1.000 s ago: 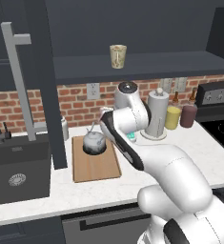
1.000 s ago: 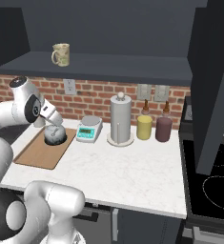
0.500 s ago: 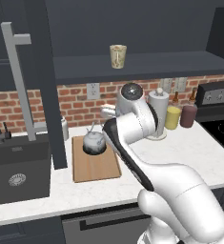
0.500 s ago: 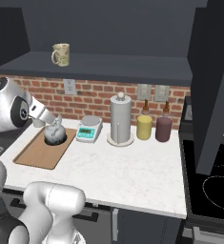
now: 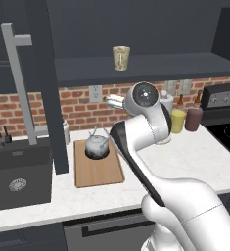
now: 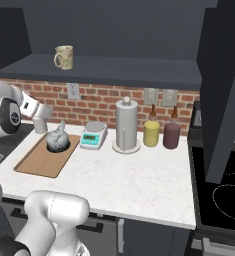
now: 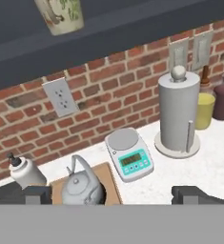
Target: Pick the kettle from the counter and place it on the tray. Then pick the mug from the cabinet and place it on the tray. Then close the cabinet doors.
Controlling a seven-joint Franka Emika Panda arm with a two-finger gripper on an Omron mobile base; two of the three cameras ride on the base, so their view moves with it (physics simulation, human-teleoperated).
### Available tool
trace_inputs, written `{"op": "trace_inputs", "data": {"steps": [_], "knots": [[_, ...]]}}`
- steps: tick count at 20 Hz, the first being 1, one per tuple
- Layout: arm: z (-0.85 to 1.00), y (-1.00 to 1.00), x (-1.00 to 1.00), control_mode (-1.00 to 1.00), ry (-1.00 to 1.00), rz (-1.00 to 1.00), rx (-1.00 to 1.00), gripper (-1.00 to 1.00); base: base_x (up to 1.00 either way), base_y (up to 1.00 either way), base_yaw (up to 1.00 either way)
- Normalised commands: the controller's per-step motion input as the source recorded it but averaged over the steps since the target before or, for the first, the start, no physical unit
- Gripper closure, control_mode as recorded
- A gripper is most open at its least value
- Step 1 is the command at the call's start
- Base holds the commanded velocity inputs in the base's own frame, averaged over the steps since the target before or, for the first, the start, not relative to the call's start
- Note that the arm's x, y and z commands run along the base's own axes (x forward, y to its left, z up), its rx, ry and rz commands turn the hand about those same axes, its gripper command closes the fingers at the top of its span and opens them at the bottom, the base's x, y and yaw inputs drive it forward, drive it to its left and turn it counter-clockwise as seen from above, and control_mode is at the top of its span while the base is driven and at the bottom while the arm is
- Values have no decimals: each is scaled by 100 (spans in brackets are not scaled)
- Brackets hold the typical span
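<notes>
The gripper [image 7: 111,194] hangs released, fingertips wide apart; below it the kettle [image 7: 81,188] sits on the tray [image 5: 98,169] (mug [image 5: 121,58] on the cabinet shelf above).

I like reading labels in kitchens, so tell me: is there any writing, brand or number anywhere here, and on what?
None can be read.
The kitchen scale has a greenish display, but its content is too blurred to read.
The mug bears a faint pattern, not letters.
The yellow canister and dark red canister show no labels.
</notes>
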Motion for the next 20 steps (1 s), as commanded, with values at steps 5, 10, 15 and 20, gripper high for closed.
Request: {"op": "trace_inputs", "data": {"steps": [5, 10, 15, 20], "knots": [[75, 0, 0, -100, -3, -3, -6, -100, 0, 0, 0], [31, 0, 11, -100, 6, -6, -6, -100, 0, 0, 0], [2, -8, 7, -100, 6, -1, -2, -100, 0, 0, 0], [1, -13, 11, -100, 0, 0, -1, -100, 0, 0, 0]]}}
